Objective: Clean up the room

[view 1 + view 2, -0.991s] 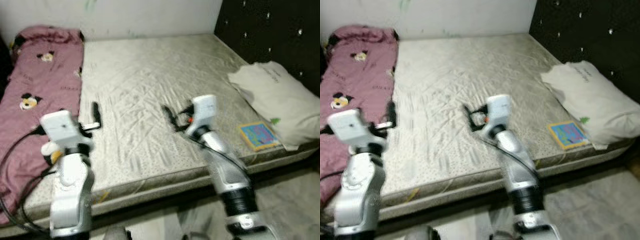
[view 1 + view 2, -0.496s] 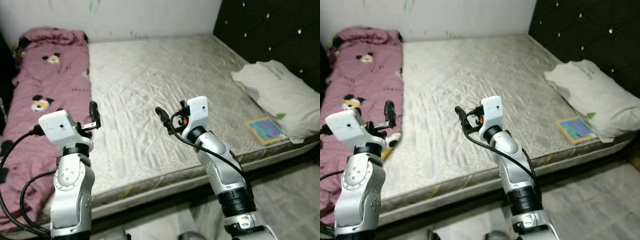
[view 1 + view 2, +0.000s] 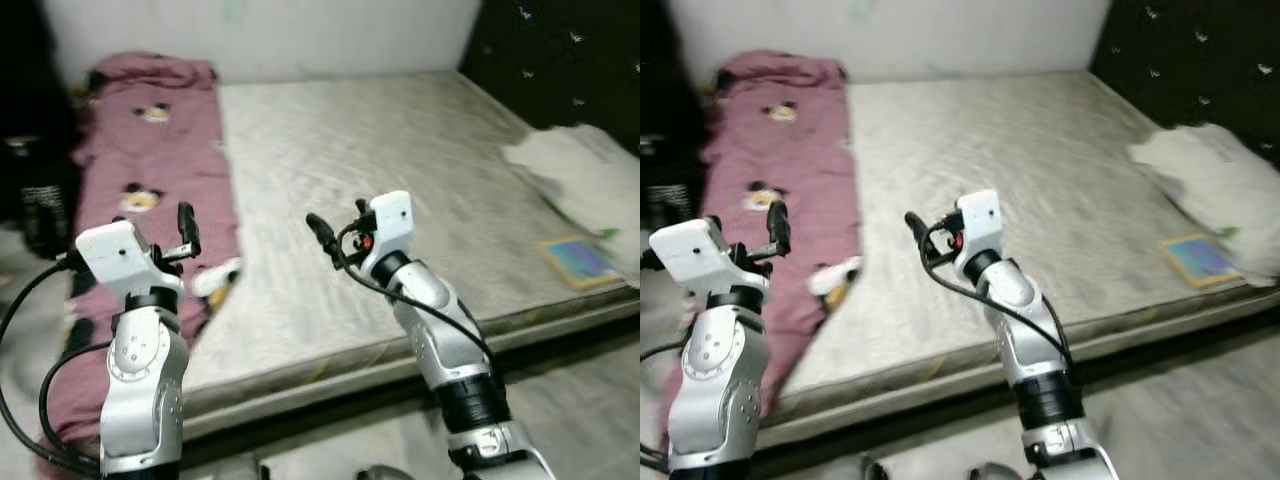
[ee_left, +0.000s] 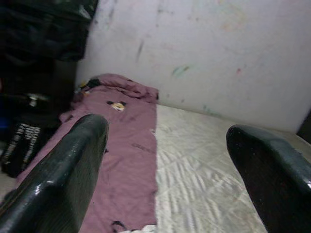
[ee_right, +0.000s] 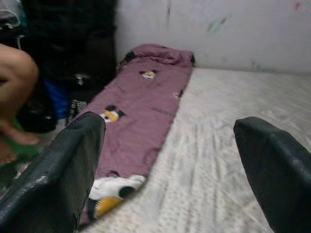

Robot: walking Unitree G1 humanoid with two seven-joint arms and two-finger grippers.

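We face a mattress (image 3: 400, 170) set against the back wall (image 3: 300, 30). A blanket (image 3: 150, 180) lies along its left edge, its near end hanging over the front. A pillow (image 3: 580, 180) sits at the right, by the headboard (image 3: 560, 60). A book (image 3: 578, 260) lies just before the pillow, near the mattress's front edge.

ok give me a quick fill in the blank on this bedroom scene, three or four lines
1. The pink blanket lies along the robot's ____ side of the mattress.
2. The colourful book lies beside the ____ pillow.
3. Both the left gripper and the right gripper have their fingers ____.
4. Each gripper holds ____.

Missing words: left; white; open; nothing
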